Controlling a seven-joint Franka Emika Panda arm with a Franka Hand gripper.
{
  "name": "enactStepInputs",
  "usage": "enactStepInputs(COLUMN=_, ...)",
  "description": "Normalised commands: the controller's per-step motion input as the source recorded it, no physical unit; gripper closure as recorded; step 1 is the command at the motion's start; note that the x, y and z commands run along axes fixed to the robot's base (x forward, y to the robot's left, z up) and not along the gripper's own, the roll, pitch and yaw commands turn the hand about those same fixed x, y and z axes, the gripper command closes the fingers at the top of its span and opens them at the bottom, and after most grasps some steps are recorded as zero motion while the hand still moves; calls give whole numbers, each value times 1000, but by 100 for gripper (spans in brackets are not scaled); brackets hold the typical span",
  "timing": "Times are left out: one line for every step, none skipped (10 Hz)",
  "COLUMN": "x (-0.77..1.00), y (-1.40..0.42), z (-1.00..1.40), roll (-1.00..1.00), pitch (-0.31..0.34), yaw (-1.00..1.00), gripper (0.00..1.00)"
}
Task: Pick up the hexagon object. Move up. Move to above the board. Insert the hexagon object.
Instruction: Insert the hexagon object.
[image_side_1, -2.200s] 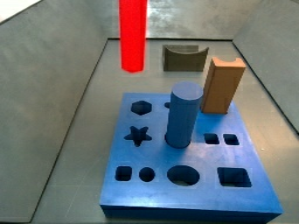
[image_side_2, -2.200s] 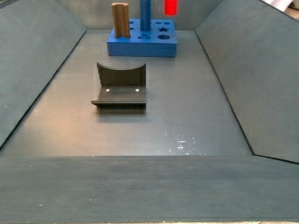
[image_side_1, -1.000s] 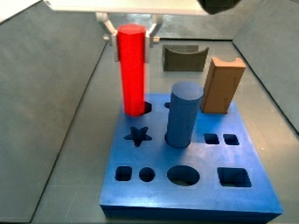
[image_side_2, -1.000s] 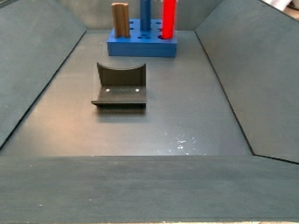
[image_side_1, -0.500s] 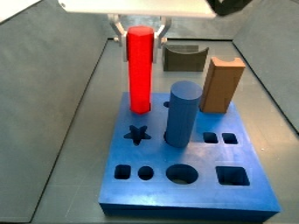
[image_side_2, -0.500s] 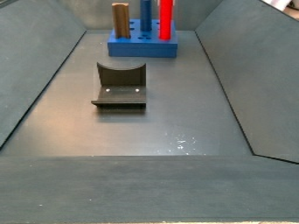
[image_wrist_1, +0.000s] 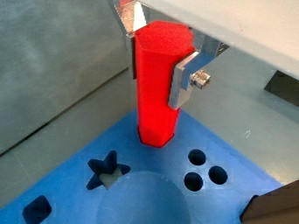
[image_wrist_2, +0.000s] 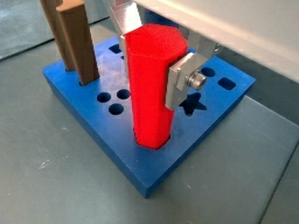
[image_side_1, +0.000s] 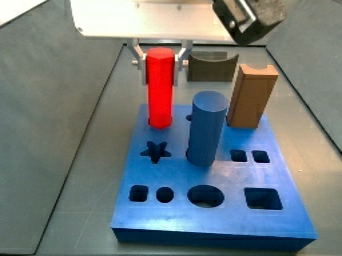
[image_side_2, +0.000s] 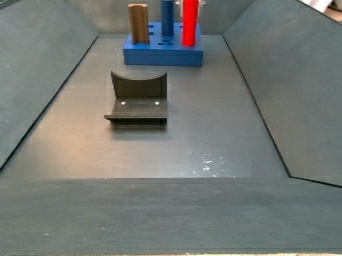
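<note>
The gripper (image_wrist_1: 163, 54) fingers (image_wrist_2: 184, 80) clasp the glossy red hexagon rod (image_side_1: 160, 88), upright in a hole near the flat blue board's (image_side_1: 214, 229) far corner, just beside the blue cylinder (image_side_1: 205, 128).

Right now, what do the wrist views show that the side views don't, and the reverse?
Only the wrist views show the contact up close: silver fingers flank the hexagon object's top, while its lower end sits in the board.

Only the side views show the surroundings in full: the blue cylinder standing in the board and the olive arched fixture on the floor well apart from the board.

Both share the upright hexagon object, the gripper at its top, the board and the orange-brown block.
</note>
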Motion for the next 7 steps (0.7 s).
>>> enactStepInputs(x=69, y=-83, z=-989, roll=159, pitch=-50, yaw=69, gripper=100)
enactStepInputs(x=71, y=-151, z=-866, roll=249, pitch=-10, yaw=60, gripper=100)
enactStepInputs(x=77, y=-157, z=-829, roll=266, pitch=0, yaw=49, gripper=100)
enactStepInputs(x=89, y=-151, z=-811, roll=267, pitch=0, yaw=46, gripper=100)
enactStepInputs(x=66, y=-234, z=-671, roll=196, pitch=-41, yaw=3, gripper=100)
enactStepInputs(x=17, y=6, z=-260, roll=-127, pitch=-93, yaw=0, gripper=100)
enactStepInputs(x=0, y=66, z=-86, roll=0, pitch=-99, yaw=0, gripper=100)
